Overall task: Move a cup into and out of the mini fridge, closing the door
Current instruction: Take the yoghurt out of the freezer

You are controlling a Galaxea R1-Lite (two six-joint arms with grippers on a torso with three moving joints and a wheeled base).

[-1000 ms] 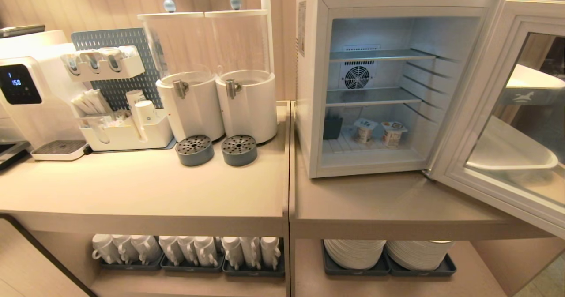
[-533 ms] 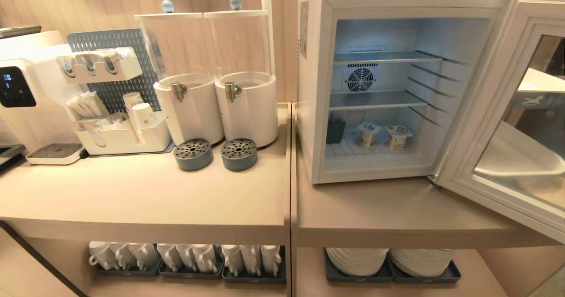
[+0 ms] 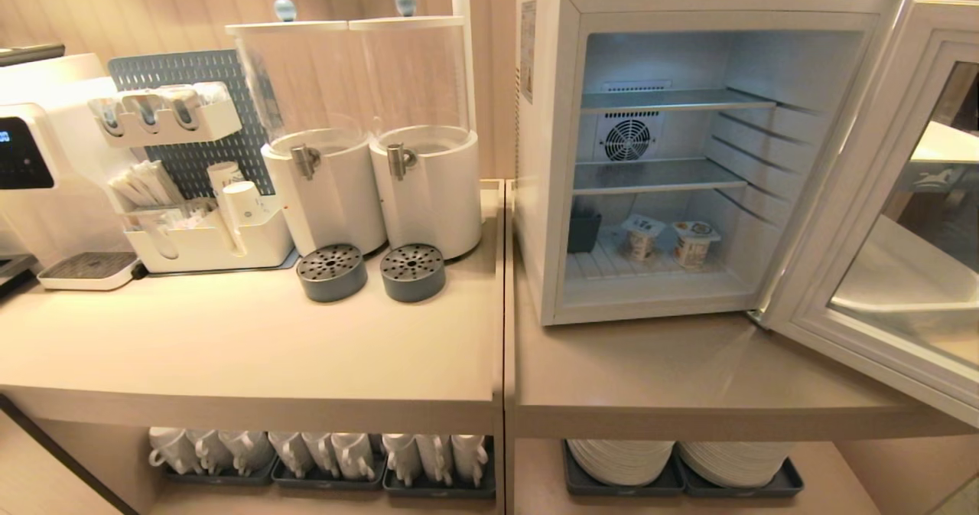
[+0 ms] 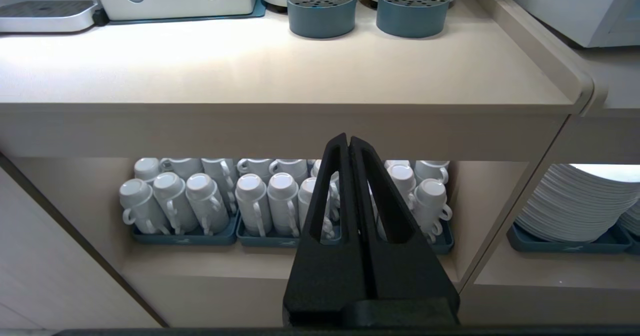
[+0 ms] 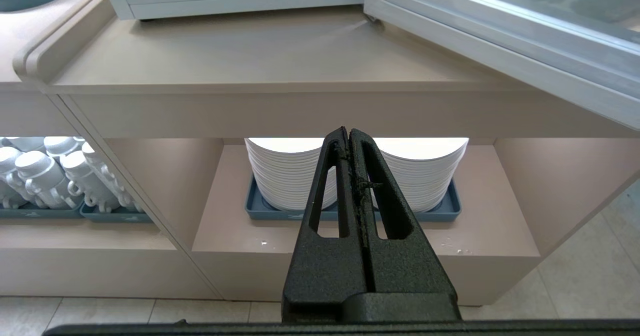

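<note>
Two counters: pale beige worktops butt together side by side; the mini fridge point(image 3: 547, 155) stands on the right-hand one point(image 3: 688, 377).
Mini fridge: white box, its cavity lit, two glass shelves point(image 3: 658, 174) across it and a round fan point(image 3: 627, 138) on the back wall.
Door: the door point(image 3: 895, 193) is swung wide to the right, hinged on the fridge's right edge, its glass pane in a pale frame reaching out past the counter's front edge.
Cups in fridge: two small sealed cups point(image 3: 692, 241) with printed lids stand side by side on the fridge floor, toward the back; a dark small container point(image 3: 583, 232) sits at the left rear corner.
Left counter: two clear drink dispensers point(image 3: 375, 128) on white bases, each with a grey perforated drip cup point(image 3: 413, 272) in front; to their left a white organiser point(image 3: 206, 239) with paper cups and sachets before a grey pegboard, then a white machine with a dark display point(image 3: 23, 155).
Lower shelf: white mugs point(image 4: 200, 201) upside down on blue trays under the left counter; stacked white plates point(image 5: 290, 176) on blue trays under the fridge's counter.
Left gripper: the left gripper point(image 4: 349, 144) is low, before the mug shelf, black fingers pressed together, holding nothing.
Right gripper: the right gripper point(image 5: 348, 135) is low, before the plate stacks, fingers pressed together, empty; the door's lower edge point(image 5: 500, 61) is above it.
</note>
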